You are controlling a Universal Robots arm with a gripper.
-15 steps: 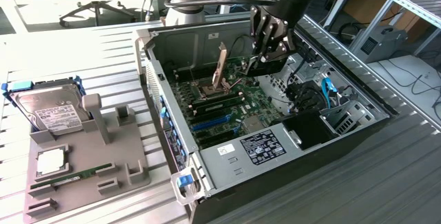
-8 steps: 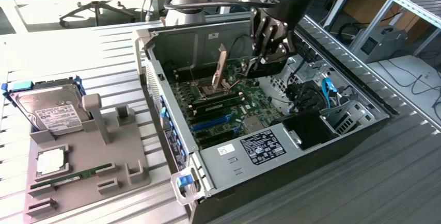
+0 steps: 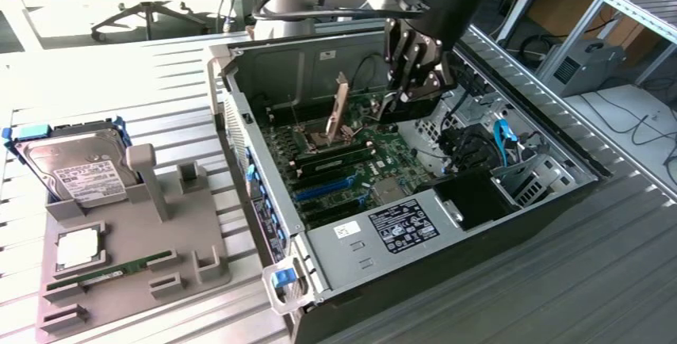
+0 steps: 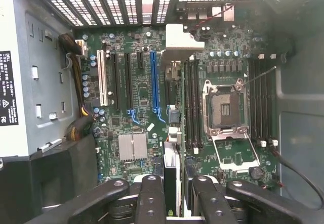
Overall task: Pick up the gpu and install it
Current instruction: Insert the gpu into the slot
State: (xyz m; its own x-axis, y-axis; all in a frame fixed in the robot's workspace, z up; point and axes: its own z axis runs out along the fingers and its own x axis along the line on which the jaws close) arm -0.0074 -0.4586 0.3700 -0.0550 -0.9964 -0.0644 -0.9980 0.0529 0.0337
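On the exterior view's left, a grey holder (image 3: 138,233) sat on the ribbed counter (image 3: 116,82), carrying a hard drive (image 3: 79,171), a small square chip (image 3: 78,249) and a green RAM stick (image 3: 111,269). Next came the open computer case (image 3: 254,225), its near corner cut off by the frame edge. Inside, over the motherboard (image 3: 360,162), a thin brownish strip (image 3: 338,110) stood upright by the socket; what it was could not be made out.

Further right the gripper (image 3: 414,82) reached down into the case. In the wrist view its fingers (image 4: 150,198) were clenched on the gpu (image 4: 172,178), a thin dark card seen edge-on, so its faces stayed hidden. The card hung between the blue slot (image 4: 154,82) and the memory slots (image 4: 191,102); whether it touched the board could not be told. A blue cable (image 3: 502,134) lay on the exterior view's right.
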